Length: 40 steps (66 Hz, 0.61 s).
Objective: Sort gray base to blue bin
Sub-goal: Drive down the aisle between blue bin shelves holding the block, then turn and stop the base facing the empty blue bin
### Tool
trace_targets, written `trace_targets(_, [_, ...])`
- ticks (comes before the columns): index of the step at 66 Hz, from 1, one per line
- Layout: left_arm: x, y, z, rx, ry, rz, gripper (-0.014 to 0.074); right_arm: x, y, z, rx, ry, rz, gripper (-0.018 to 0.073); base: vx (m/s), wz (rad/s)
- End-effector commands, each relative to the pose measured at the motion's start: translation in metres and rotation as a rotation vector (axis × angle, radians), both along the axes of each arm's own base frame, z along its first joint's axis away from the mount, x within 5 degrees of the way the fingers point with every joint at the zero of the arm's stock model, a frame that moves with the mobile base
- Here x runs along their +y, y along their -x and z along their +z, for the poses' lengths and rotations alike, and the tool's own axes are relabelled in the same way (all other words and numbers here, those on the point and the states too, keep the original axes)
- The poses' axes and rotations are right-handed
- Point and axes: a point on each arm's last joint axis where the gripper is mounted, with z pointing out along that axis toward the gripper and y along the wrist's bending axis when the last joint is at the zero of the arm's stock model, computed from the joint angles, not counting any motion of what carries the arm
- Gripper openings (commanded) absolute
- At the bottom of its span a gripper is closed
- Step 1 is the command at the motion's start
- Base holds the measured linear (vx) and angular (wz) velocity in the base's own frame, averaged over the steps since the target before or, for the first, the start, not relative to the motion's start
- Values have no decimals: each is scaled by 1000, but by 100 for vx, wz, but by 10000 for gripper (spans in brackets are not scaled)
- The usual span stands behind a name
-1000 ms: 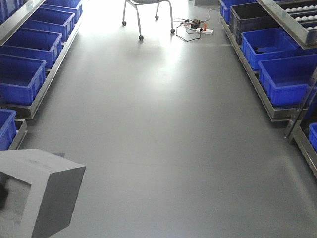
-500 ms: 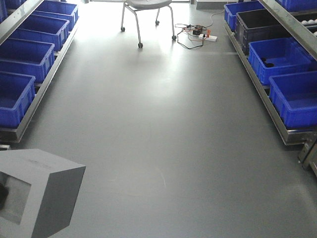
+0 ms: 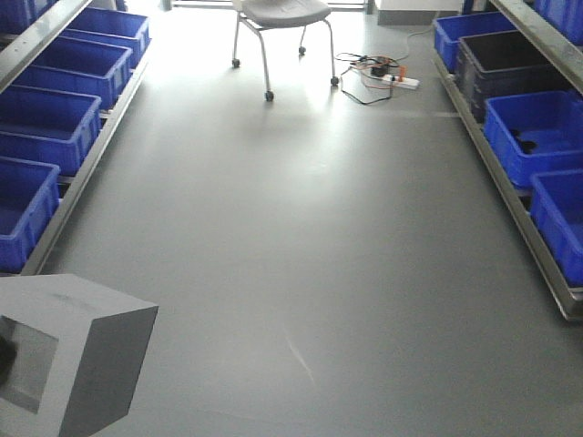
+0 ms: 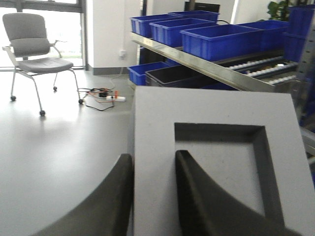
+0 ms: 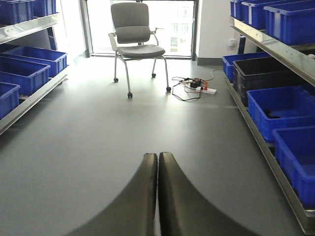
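Over the floor (image 3: 319, 228) between bins (image 3: 77, 137), the left claw (image 4: 153, 164) pinches the base (image 4: 221, 162) by its recess wall for carrying; the right claw (image 5: 157, 162) is closed, empty.

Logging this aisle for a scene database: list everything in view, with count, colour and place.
gray base: one, matte gray, front view's lower left, held.
blue bins: seven, bright blue, low racks along both sides; more on upper shelves.
dark bin: one, black, right rack among blue ones.
chair: one, gray, aisle's far end.
power strip: one, white, floor right of chair, with cables.
left gripper: one, dark, jaws shut on a wall of the gray base.
right gripper: one, dark, jaws shut, empty.
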Motion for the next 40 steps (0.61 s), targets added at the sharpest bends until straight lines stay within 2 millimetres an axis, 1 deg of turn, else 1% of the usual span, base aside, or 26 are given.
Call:
trace_targets(1, [1, 0, 21, -114, 73, 15, -6, 0, 0, 3, -72, 11, 0, -9, 38, 29])
trace_targets(13, [1, 0, 21, -114, 73, 15, -6, 0, 0, 3, -72, 11, 0, -9, 36, 53])
trace_targets(40, [1, 0, 21, -114, 73, 15, -6, 0, 0, 3, -72, 11, 0, -9, 29, 85])
